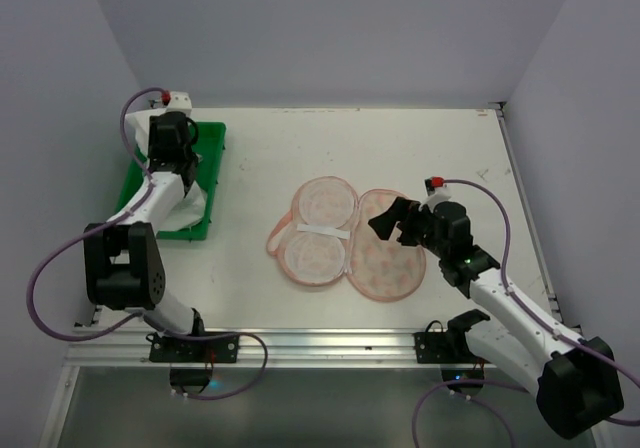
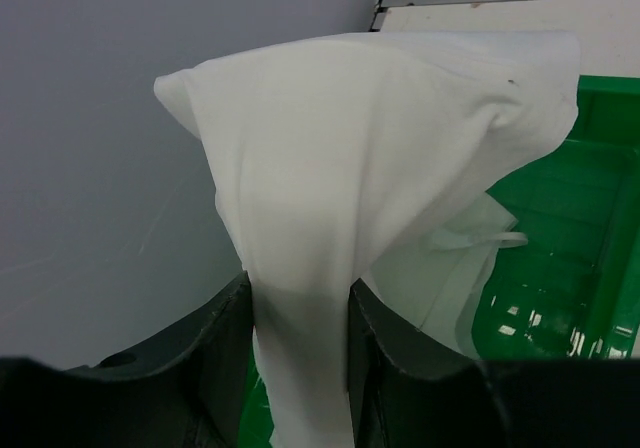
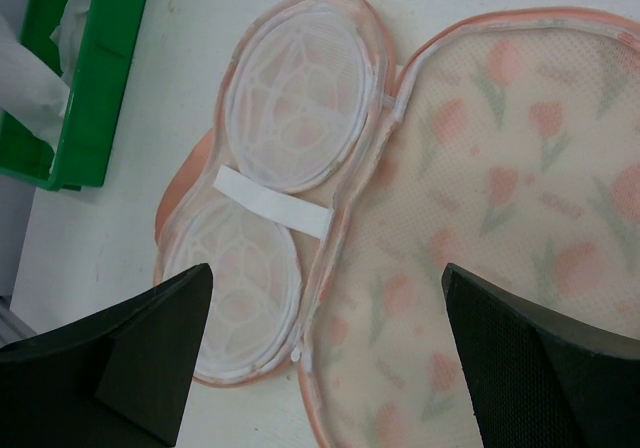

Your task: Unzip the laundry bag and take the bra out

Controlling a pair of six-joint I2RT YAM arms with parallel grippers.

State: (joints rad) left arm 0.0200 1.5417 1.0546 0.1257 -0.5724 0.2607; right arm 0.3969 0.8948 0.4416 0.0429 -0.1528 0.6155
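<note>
The laundry bag [image 1: 385,248] lies unzipped and splayed flat at mid-table. Its cream flower-print half [image 3: 500,218] is on the right. Its other half [image 3: 300,98] shows two white domed mesh frames joined by a white band. My right gripper [image 1: 390,218] hovers open just above the bag's middle [image 3: 325,328], with nothing between its fingers. At the far left, my left gripper [image 1: 188,190] holds the white bra [image 2: 350,148]. The fabric is pinched between the fingers [image 2: 300,348] and hangs over the green tray [image 2: 560,268]. A thin strap [image 2: 480,238] trails into the tray.
The green plastic tray [image 1: 208,143] stands by the left wall, with white fabric [image 3: 30,88] draped over its near end. The table's right edge and back wall bound the white tabletop [image 1: 420,148].
</note>
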